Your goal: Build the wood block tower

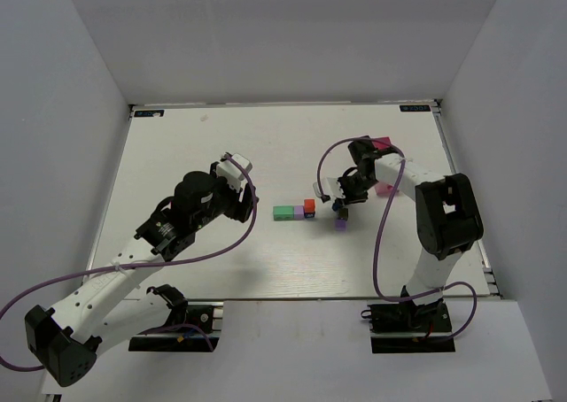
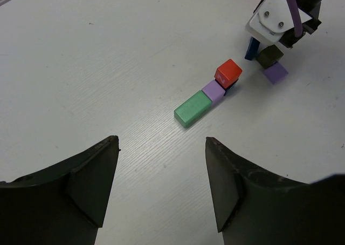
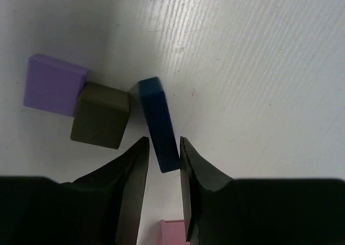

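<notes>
White table (image 1: pixel 221 145): blocks (image 1: pixel 295 212), pink pieces (image 1: pixel 384 189)

Wood blocks, loose on the table.
Row: green slab (image 2: pixel 192 108) lying flat; lilac cube (image 2: pixel 214 89) touching its end; red-orange cube (image 2: pixel 228 71) sitting flat on a dark block (image 2: pixel 230 86).
Near the row, set apart from it: dark blue slab (image 3: pixel 159 123) standing on edge; brown cube (image 3: pixel 101 115) beside it; purple square (image 3: pixel 54 84) touching the brown cube.

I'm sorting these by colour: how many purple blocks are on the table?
2. One purple block sits in the row between the green block and the red-orange block; a second purple block lies beside the brown block, right of that row. Others may be hidden under the arms.
</notes>
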Tool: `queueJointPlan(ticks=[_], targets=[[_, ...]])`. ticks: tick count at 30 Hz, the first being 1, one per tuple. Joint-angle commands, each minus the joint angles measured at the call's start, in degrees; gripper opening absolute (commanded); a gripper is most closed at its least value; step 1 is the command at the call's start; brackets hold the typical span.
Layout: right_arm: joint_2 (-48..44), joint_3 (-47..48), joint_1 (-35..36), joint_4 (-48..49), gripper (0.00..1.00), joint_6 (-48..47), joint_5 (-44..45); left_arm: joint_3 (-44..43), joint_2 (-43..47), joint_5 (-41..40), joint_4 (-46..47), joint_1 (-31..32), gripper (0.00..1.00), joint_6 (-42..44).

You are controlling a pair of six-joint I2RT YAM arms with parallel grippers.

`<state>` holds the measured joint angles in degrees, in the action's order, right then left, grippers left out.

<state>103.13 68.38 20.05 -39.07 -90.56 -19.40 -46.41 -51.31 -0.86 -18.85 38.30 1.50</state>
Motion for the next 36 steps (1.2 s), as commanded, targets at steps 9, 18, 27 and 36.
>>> queueJointPlan(ticks=[9, 18, 27, 36], targets=[[-0.65, -0.44, 0.42, -3.9, 0.19, 0.21, -2.49, 0.18, 1.21, -0.28, 0.66, -0.42, 0.75, 0.26], [-6.18, 2.19, 0.34, 0.31, 0.0, 14.79, -0.64, 0.18, 1.21, -0.28, 0.66, -0.42, 0.75, 0.26], [-10.76, 6.67, 2.44, -3.99, 0.0, 27.71, -3.8, 0.18, 1.82, -0.81, 0.66, -0.42, 0.74, 0.26], [-7.68, 12.31, 9.38, -7.25, 0.0, 33.87, -3.63, 0.18, 2.35, -1.33, 0.66, -0.42, 0.74, 0.26]])
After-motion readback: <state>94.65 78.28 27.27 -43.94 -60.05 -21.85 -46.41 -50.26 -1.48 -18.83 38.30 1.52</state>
